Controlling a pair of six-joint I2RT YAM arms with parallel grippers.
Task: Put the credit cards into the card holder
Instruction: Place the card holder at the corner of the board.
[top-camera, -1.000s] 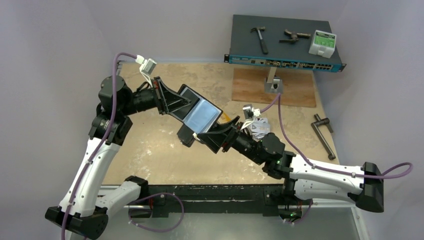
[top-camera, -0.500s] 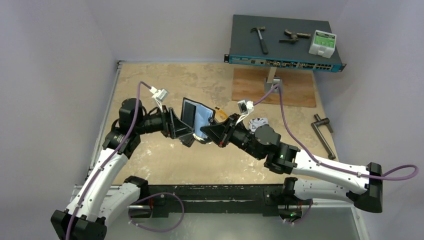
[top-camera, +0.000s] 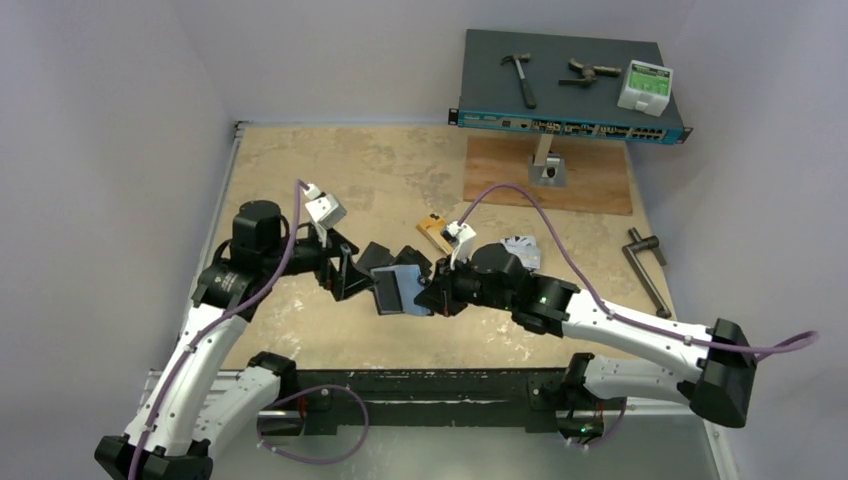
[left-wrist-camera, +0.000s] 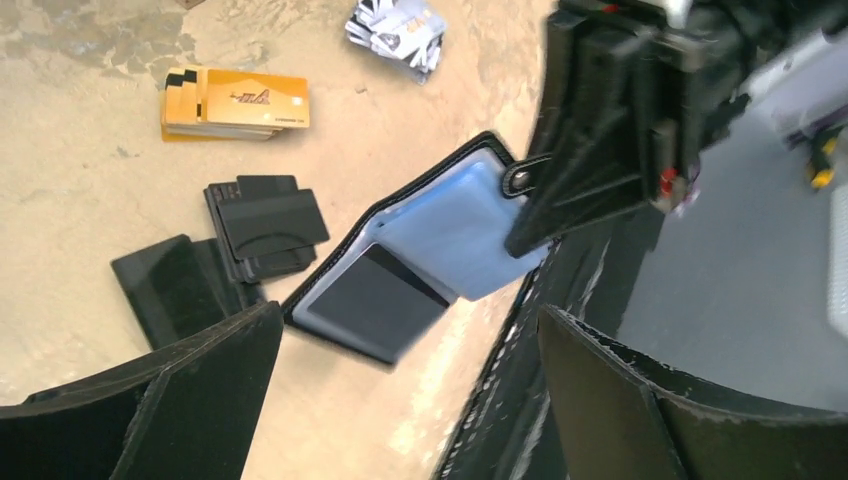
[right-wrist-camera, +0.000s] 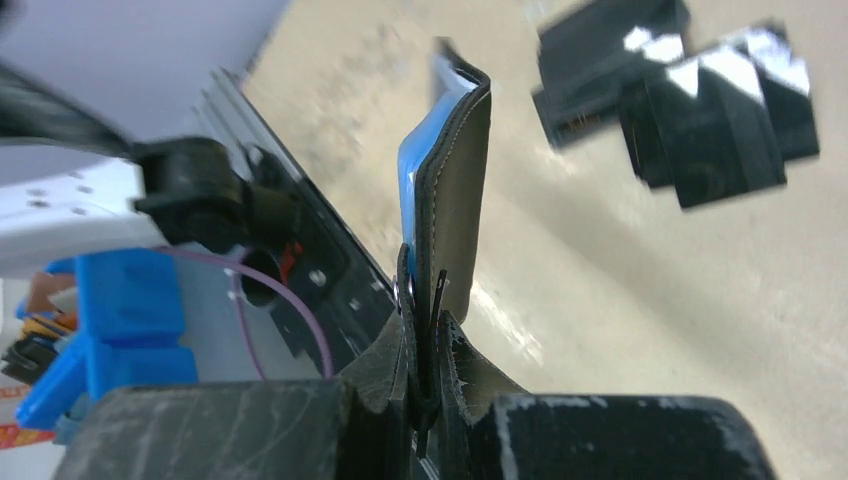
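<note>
Card holder (left-wrist-camera: 420, 260) open, bluish sleeves showing, held over desk (left-wrist-camera: 90, 180) near front edge. Right gripper (right-wrist-camera: 430, 330) jaws clamp its snap-tab edge. Left gripper (left-wrist-camera: 408, 335) jaws spread, empty, just beside. Orange credit cards (left-wrist-camera: 235, 103) stacked farther back.

Orange cards (left-wrist-camera: 235, 103), silver cards (left-wrist-camera: 397, 33) on table (top-camera: 300, 170)

Pale grey walls (top-camera: 100, 90) close in a worn tan surface (top-camera: 300, 170). A network switch (top-camera: 575, 105) stands at its far edge. On it lie a hammer (top-camera: 520, 78) and a white box (top-camera: 645, 87), and just before it a wooden board (top-camera: 590, 185).
</note>
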